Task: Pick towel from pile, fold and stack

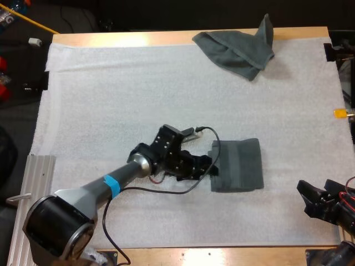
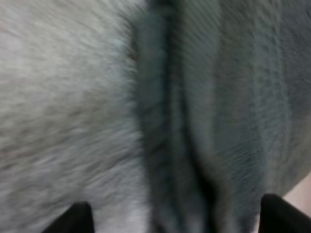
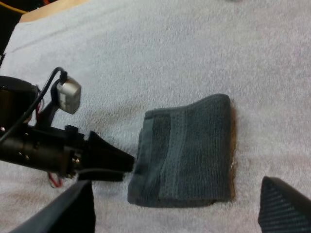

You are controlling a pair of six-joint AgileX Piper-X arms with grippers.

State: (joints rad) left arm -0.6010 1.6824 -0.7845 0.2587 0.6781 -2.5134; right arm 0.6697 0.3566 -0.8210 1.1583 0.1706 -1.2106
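Closest to the high camera stood our left arm (image 1: 83, 199), which reached forward over the white mat (image 1: 111, 100) and ended in the left claw (image 1: 208, 166). We recorded the left claw as wide: in its own wrist view the two black fingers (image 2: 77, 219) stood far apart, and neither pressed on cloth. Between those fingers, and just ahead of them, lay the near edge of the folded towel (image 1: 239, 165). That edge showed as a dark seam running away from the claw. From the right wrist view, the tips of the left claw sat at that edge; we could not tell whether they touched it.

The folded towel lay flat on the mat as a dark grey-green rectangle, directly in front of the left claw and between the two claws. A stitched band ran across it, parallel to the edge nearest the left claw.

The right claw (image 1: 305, 198) sat on the far side of the folded towel from the left claw, well apart from it. We recorded it as wide too: its fingers stood apart, clear of the towel ahead of them.

The crumpled towel (image 1: 238, 47) lay far beyond both claws, near the far rim of the wooden bench (image 1: 166, 37), with one corner raised.
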